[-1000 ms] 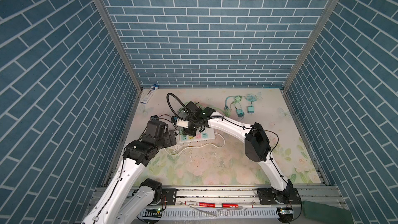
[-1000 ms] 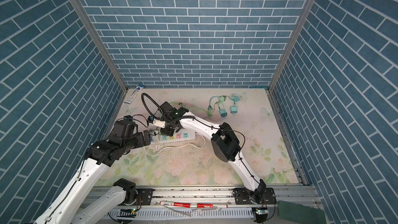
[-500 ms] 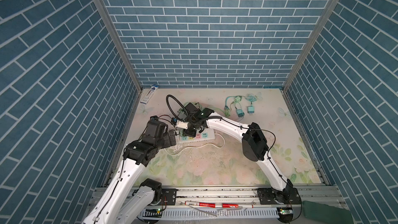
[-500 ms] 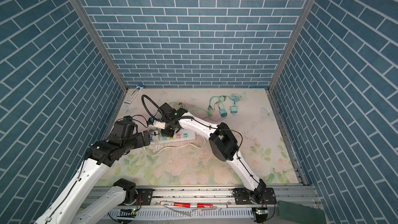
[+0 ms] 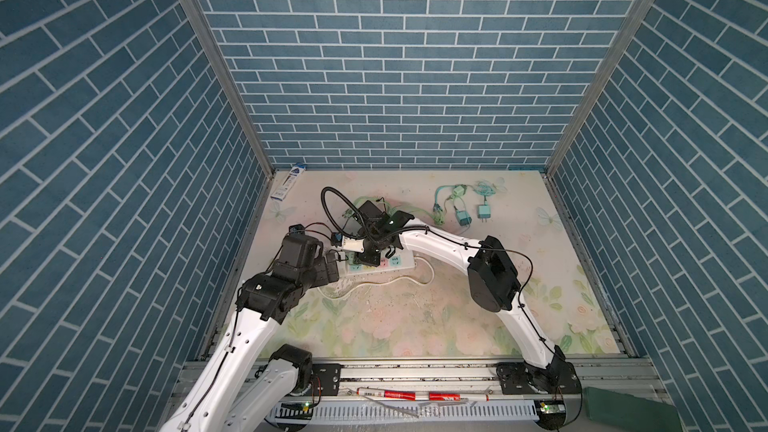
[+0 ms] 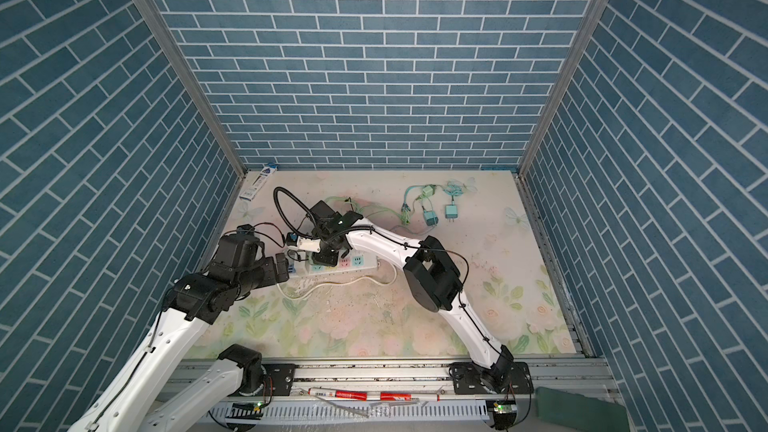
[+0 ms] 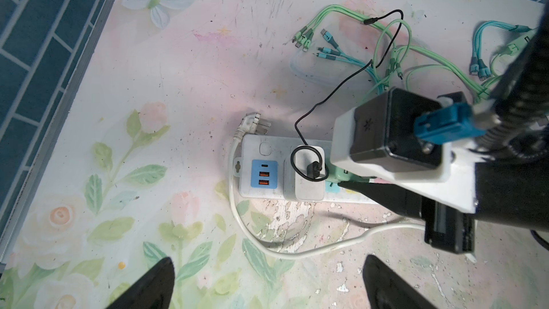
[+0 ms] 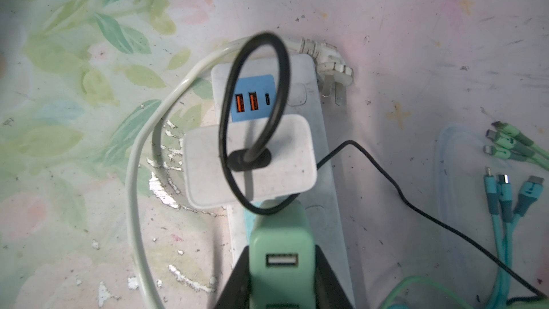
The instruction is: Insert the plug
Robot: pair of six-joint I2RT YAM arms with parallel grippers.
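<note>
Lowered slightly toward the white power strip (image 8: 323, 173), right gripper (image 8: 280, 251) clamps the mint-green USB charger plug (image 8: 279, 230); left gripper (image 7: 267, 260) hangs spread wide, empty

Left pincer (image 7: 267, 263) spread wide, right pincer (image 8: 282, 271) clamped, both arms reaching inward

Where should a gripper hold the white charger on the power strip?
I would hold the white charger by its two flat sides facing across the power strip, from straight above: the green charger crowds one end, and the black cable plugs into its top.
</note>
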